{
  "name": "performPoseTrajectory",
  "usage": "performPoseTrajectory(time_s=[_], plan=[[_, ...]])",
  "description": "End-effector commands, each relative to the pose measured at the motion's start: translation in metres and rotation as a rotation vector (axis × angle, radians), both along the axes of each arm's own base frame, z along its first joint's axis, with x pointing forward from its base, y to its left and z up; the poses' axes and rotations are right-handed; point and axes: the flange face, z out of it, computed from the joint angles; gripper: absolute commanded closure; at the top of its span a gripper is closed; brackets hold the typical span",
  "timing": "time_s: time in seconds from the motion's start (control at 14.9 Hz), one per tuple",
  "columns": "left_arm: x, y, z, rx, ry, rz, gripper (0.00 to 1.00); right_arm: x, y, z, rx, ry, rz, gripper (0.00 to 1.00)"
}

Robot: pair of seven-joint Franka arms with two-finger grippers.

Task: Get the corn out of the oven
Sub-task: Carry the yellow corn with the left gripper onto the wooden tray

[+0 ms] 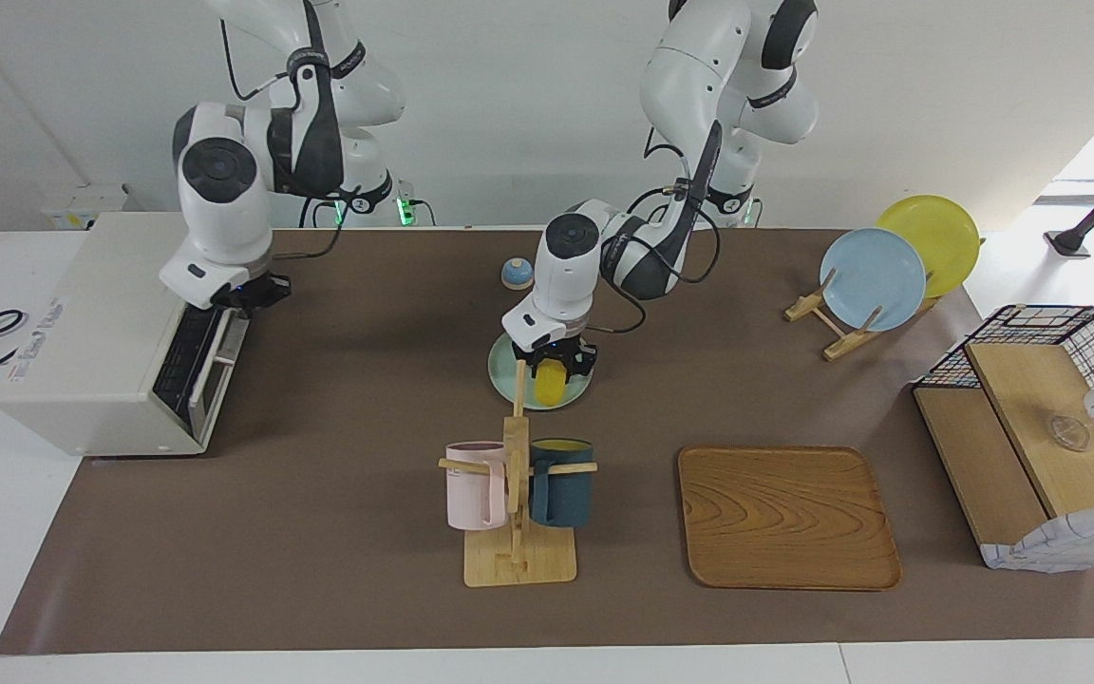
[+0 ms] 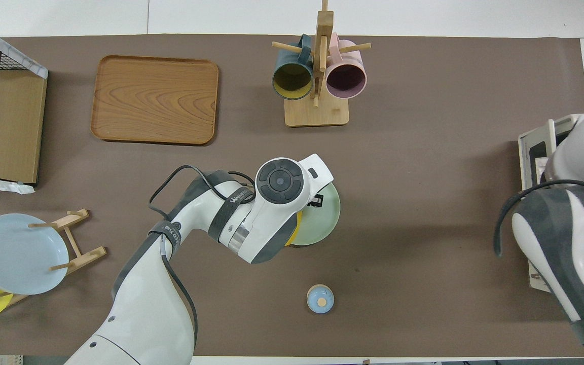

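The corn [image 1: 548,382] is a yellow cob lying on a pale green plate [image 1: 509,380] in the middle of the table. In the overhead view only a yellow sliver [image 2: 297,229] shows beside the left arm's hand, on the plate [image 2: 326,218]. My left gripper [image 1: 556,365] hangs low over the plate with its fingers apart on either side of the cob. The off-white oven [image 1: 82,332] stands at the right arm's end of the table, its door nearly upright. My right gripper [image 1: 243,291] is at the door's top edge.
A wooden mug rack [image 1: 516,503] with a pink and a dark blue mug stands farther from the robots than the plate. A wooden tray [image 1: 787,518] lies beside the rack. Also present are a small blue round object [image 1: 517,274], a plate stand [image 1: 875,275] and a wire basket [image 1: 1031,427].
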Motion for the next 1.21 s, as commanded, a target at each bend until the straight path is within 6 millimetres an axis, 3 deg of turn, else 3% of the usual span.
performPoseTrajectory(time_s=[0.0,0.2,0.34,0.47,0.54,0.67,0.81,0.87,0.94,1.14], plan=[[0.004,0.018,0.015,0.016,0.034,0.039,1.00,0.005,-0.018,-0.009,-0.012,0.006,0.027,1.00],[0.052,0.088,0.087,-0.029,0.040,0.171,1.00,0.001,-0.014,0.009,-0.005,0.002,0.018,1.00],[0.098,0.133,0.120,-0.031,0.034,0.215,1.00,0.008,-0.006,0.040,0.052,-0.005,-0.023,1.00],[0.135,0.180,0.125,-0.031,0.021,0.208,1.00,0.009,0.009,0.073,0.089,-0.008,-0.033,1.00],[0.153,0.218,0.124,-0.033,0.003,0.223,1.00,0.009,0.020,0.090,0.118,-0.012,-0.034,1.00],[0.180,0.273,0.109,-0.030,0.000,0.194,1.00,0.009,0.042,0.119,0.182,-0.031,-0.033,1.00],[0.216,0.307,0.092,-0.029,-0.016,0.179,1.00,0.010,0.056,0.129,0.244,-0.051,-0.026,0.65],[0.232,0.316,0.083,-0.030,-0.026,0.189,1.00,0.011,0.058,0.135,0.268,-0.061,-0.031,0.42],[0.250,0.330,0.071,-0.034,-0.043,0.205,1.00,0.011,0.054,0.136,0.283,-0.061,-0.047,0.00],[0.272,0.349,0.047,-0.047,-0.135,0.233,1.00,0.013,0.058,0.136,0.325,-0.087,-0.159,0.00]])
